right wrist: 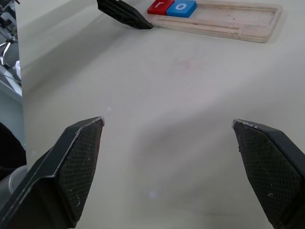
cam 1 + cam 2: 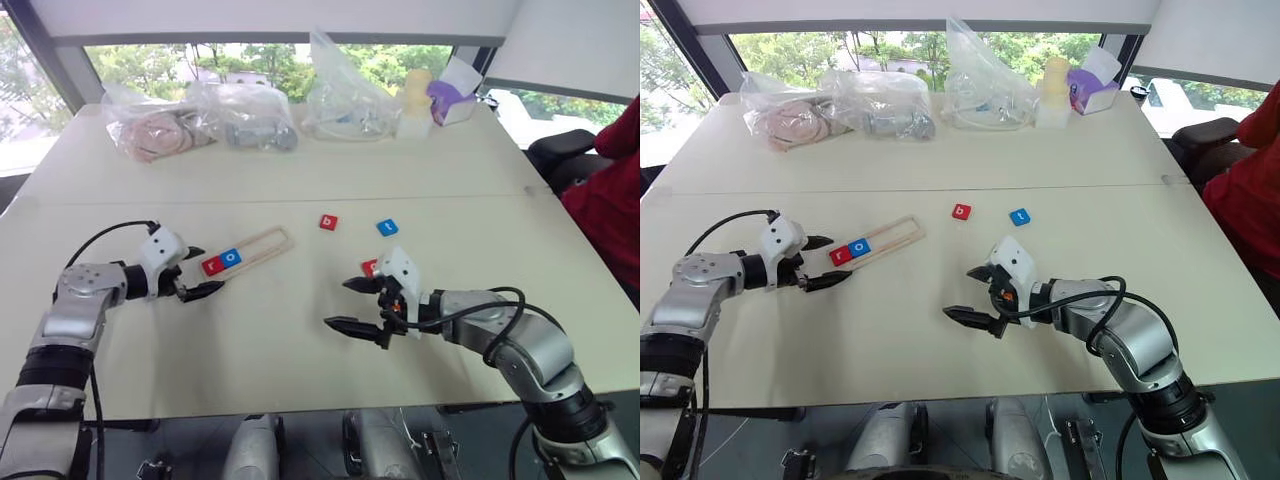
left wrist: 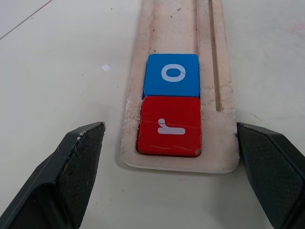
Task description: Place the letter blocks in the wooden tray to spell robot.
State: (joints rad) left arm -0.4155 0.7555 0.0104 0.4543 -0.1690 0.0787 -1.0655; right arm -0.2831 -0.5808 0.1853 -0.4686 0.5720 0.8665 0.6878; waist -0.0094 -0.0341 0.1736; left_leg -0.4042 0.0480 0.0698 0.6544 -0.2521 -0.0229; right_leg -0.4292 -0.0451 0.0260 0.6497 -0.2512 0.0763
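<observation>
Tray [image 2: 262,244] lies slantwise on the table [image 2: 300,180], its near end between the spread fingers of our left gripper [image 2: 198,271], with the red r [image 3: 169,126] and blue o [image 3: 171,75] already seated side by side at that end. The next letter, the red b [image 2: 328,222], sits out in the open beyond the tray's far end, the blue t [image 2: 387,227] beside it. Our right gripper [image 2: 358,304], fingers wide apart and empty, is the nearer one. A red tile [image 2: 369,266] peeks out behind it, possibly the second o.
</observation>
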